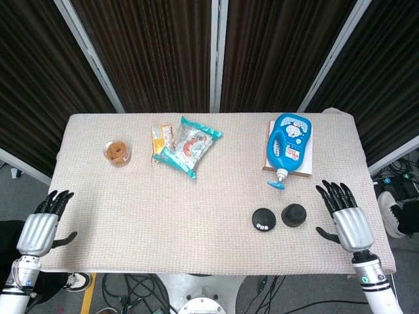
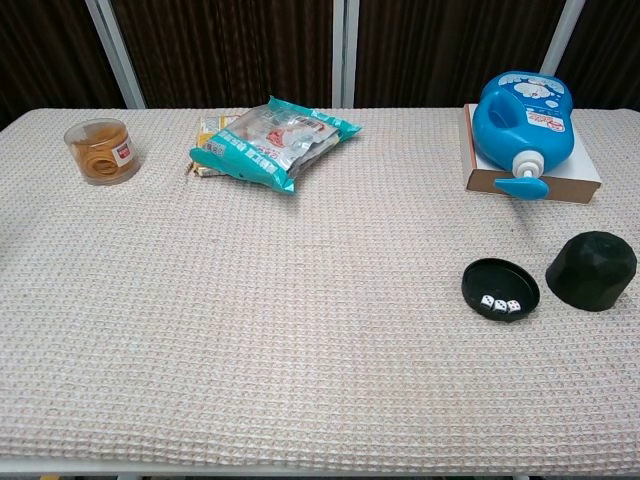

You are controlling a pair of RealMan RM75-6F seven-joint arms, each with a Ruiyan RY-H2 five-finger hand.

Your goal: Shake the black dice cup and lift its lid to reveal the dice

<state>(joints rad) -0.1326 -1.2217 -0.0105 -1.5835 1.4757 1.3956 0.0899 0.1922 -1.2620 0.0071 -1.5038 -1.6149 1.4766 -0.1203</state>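
The black dice cup lid (image 1: pixel 294 214) (image 2: pixel 591 271) stands mouth down on the table, just right of the round black base (image 1: pixel 264 219) (image 2: pixel 499 288). Three white dice (image 2: pixel 499 304) lie in the base, uncovered. My right hand (image 1: pixel 347 215) hovers open to the right of the lid, apart from it, fingers spread. Off the table's front left corner, my left hand (image 1: pixel 42 226) is open and holds nothing. Neither hand shows in the chest view.
A blue detergent bottle (image 1: pixel 287 147) (image 2: pixel 523 118) lies on a flat box behind the lid. A teal snack bag (image 1: pixel 187 146) (image 2: pixel 273 140) and a small yellow packet (image 1: pixel 160 138) sit at the back middle, a clear tub of rubber bands (image 1: pixel 116 152) (image 2: pixel 101 151) at the back left.
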